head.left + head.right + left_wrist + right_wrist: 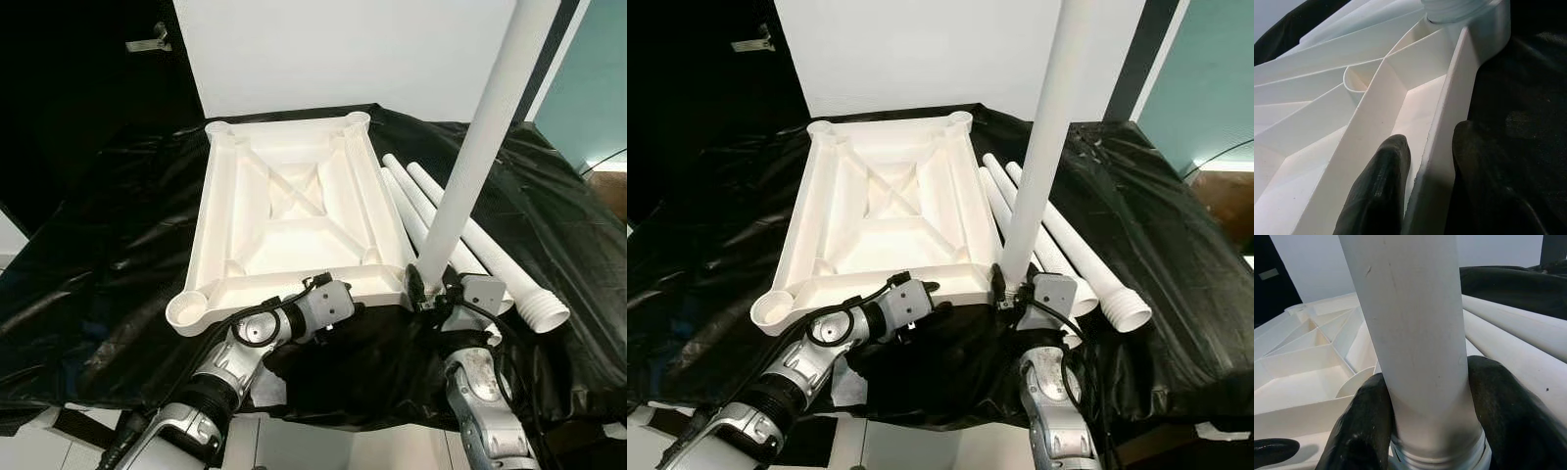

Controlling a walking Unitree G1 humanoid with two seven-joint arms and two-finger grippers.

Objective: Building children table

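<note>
A white tabletop (294, 211) lies upside down on a surface (108, 264) draped in black plastic sheet, its ribbed underside facing up, with crossed braces in the middle and a round socket at each corner. The near-left socket (188, 309) stands open, as do the two far ones.

The right hand (431, 286) is closed around a white leg (470, 147), gripping it near its lower end; the leg stands nearly upright, leaning slightly away to the right, with its foot at the tabletop's near-right corner. In the right wrist view the black fingers (1364, 423) press on both sides of the leg just above its threaded end (whether the thread has seated in the socket cannot be told).

The left hand (321, 291) sits at the tabletop's near edge, towards the middle. In the left wrist view its fingers (1383, 186) straddle the edge wall, one inside the rim and one outside against the black sheet, clamping the wall between them.

Three more legs (490, 257) lie side by side on the sheet just right of the tabletop, running from its far-right corner towards the near right; the outermost shows a ridged, open end (545, 313). Behind the surface stands a white wall (343, 49).
</note>
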